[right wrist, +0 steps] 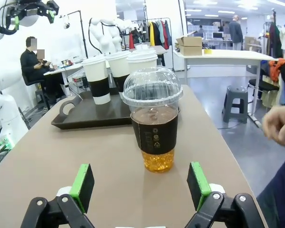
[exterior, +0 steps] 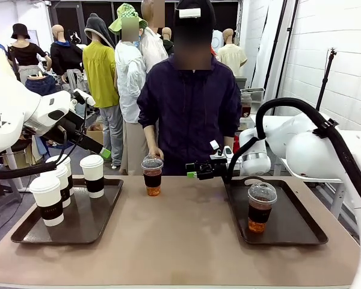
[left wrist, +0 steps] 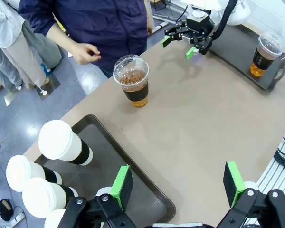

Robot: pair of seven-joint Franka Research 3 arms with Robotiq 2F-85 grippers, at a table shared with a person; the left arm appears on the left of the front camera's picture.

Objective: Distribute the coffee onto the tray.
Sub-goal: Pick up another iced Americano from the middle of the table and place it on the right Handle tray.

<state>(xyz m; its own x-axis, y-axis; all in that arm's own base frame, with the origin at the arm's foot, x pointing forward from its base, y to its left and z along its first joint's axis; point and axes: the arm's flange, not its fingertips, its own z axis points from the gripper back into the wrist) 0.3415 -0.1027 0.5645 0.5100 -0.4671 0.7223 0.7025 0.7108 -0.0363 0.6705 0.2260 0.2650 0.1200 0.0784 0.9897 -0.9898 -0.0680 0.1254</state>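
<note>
The dome-lidded cup (right wrist: 154,123) sits upright on the bare table (right wrist: 61,147), dead ahead of the right gripper (right wrist: 140,183), whose jaws gape wide either side of it. The left gripper (left wrist: 178,183) (also spread open) hovers by the left tray (left wrist: 104,152), way farther off, so right's the obvious pick imo.

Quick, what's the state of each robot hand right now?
Left hand: open, holding nothing.
Right hand: open, facing the dome-lidded cup, not gripping it.
</note>
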